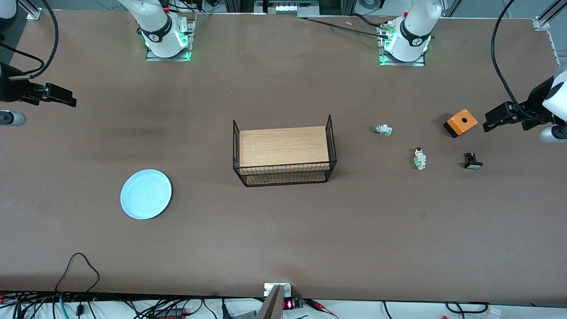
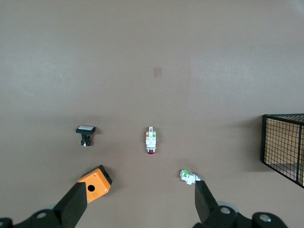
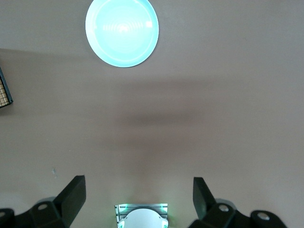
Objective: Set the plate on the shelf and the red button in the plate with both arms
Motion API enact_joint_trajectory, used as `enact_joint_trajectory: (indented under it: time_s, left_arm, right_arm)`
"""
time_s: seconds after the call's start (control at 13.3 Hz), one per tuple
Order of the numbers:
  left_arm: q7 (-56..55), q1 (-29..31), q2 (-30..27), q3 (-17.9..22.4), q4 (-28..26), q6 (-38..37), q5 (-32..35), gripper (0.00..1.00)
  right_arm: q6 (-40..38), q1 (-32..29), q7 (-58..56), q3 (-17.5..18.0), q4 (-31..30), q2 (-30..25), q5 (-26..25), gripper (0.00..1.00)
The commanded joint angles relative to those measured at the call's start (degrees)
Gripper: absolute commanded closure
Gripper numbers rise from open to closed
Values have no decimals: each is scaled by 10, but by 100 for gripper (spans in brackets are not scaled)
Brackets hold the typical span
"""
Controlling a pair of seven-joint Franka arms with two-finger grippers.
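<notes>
Table (image 1: pixel 283 248), brown, bearing the following. Plate (image 1: pixel 146 194), pale blue, round, flat on the table toward the right arm's end, nearer the front camera than the wire rack (image 1: pixel 284 151), which stands mid-table with a wooden board inside. Red button (image 1: pixel 419 158), small white switch lying on its side toward the left arm's end, red cap pointing away from the front camera, green bit nearest it. Beside it: a similar switch with a green cap (image 1: pixel 383 130), farther from the camera; a black button with a white face (image 1: pixel 472 161); an orange box (image 1: pixel 460 123), apparently with a round hole in its top. Left gripper (image 2: pixel 138 202), raised over that end of the table, fingers spread wide, holding nothing. Right gripper (image 3: pixel 138 194), raised over the right arm's end, fingers likewise wide and empty.
</notes>
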Motion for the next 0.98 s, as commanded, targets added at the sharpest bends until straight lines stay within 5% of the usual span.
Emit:
enact_joint_trajectory:
  time_s: [0.0,0.9]
  left_arm:
    - [-2,3,-9,-2,-7,-3,-7,0]
    - [-5,0,24,-3,-7,-4,-7,0]
  right_arm:
    - [-13,1,8,1,17,6,6,0]
    - [-13,0,9,0,17,19,5,0]
